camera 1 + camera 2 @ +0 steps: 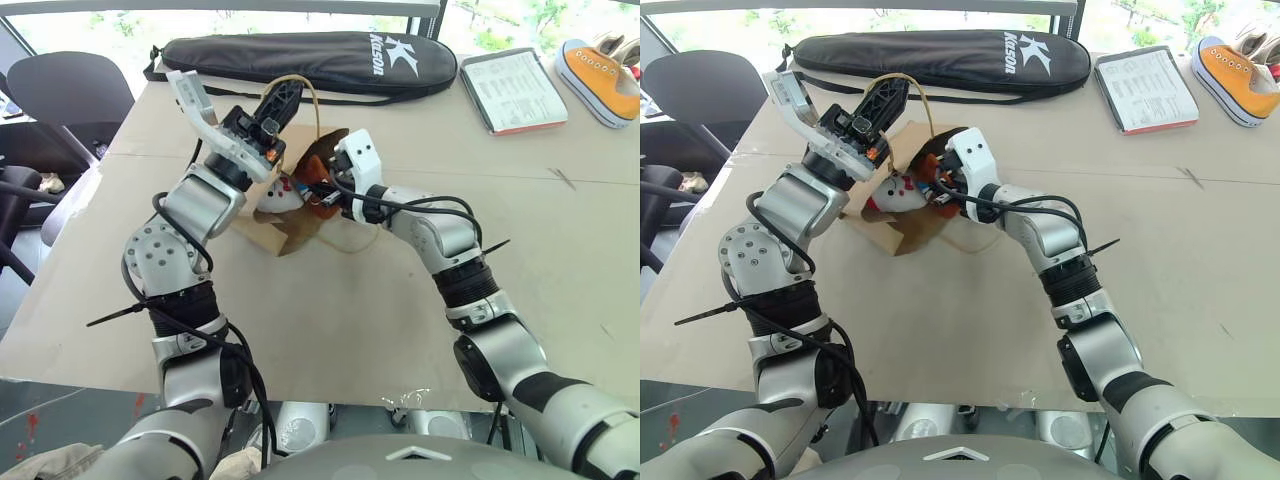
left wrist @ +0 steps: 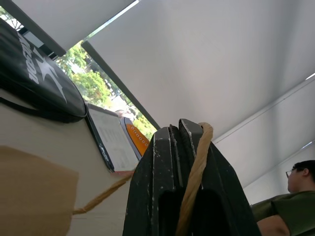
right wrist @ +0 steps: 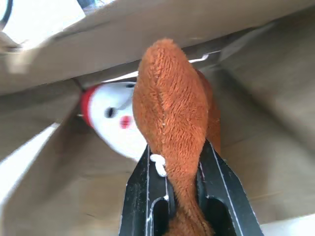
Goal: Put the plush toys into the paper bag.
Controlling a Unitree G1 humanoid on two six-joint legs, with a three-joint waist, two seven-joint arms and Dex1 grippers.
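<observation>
Paper bag (image 1: 902, 232), white plush (image 3: 115, 125) inside

Table (image 1: 330, 320): broad, pale beige top, matte; faint seam line running across it near the far half.
Chair (image 1: 70, 95): dark, rounded backrest, standing off the table's far left corner.
Second chair (image 1: 12, 190): black frame parts showing beside the table's left edge.
Windows (image 1: 130, 20): along the far wall behind the table, bright daylight, green foliage outside.
Window frame (image 1: 200, 5): grey horizontal bar above the table's far edge.
Ceiling (image 2: 206, 59): plain white panels, seen in the left wrist view, with a dark beam (image 2: 118, 83) crossing toward the glazing.
Floor (image 1: 40, 420): grey, with reddish marks under the table's near left corner.
Light: natural, strong from the far windows.
</observation>
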